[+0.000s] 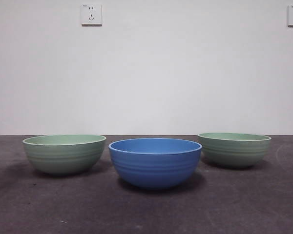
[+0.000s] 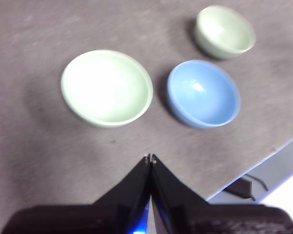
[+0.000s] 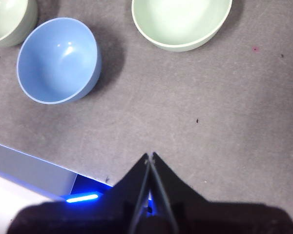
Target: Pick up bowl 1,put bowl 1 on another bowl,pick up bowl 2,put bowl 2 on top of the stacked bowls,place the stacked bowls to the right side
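Three bowls stand apart on the dark table. The blue ribbed bowl (image 1: 155, 162) is in the middle and nearest the front, also seen as the blue bowl (image 2: 203, 93) (image 3: 57, 59). A pale green bowl (image 1: 64, 153) (image 2: 107, 87) stands to its left. The other pale green bowl (image 1: 234, 148) (image 3: 181, 22) stands at the right, farther back, and appears small as the far green bowl (image 2: 225, 31). My left gripper (image 2: 150, 158) hangs shut above the table, short of the left green bowl. High over bare table my right gripper (image 3: 150, 156) is shut, holding nothing. Neither arm shows in the front view.
The grey table (image 1: 146, 209) ends at a front edge (image 2: 263, 158) (image 3: 34, 161) near both grippers. A white wall with two sockets (image 1: 91, 14) stands behind. Bare tabletop lies in front of the bowls and at the far right.
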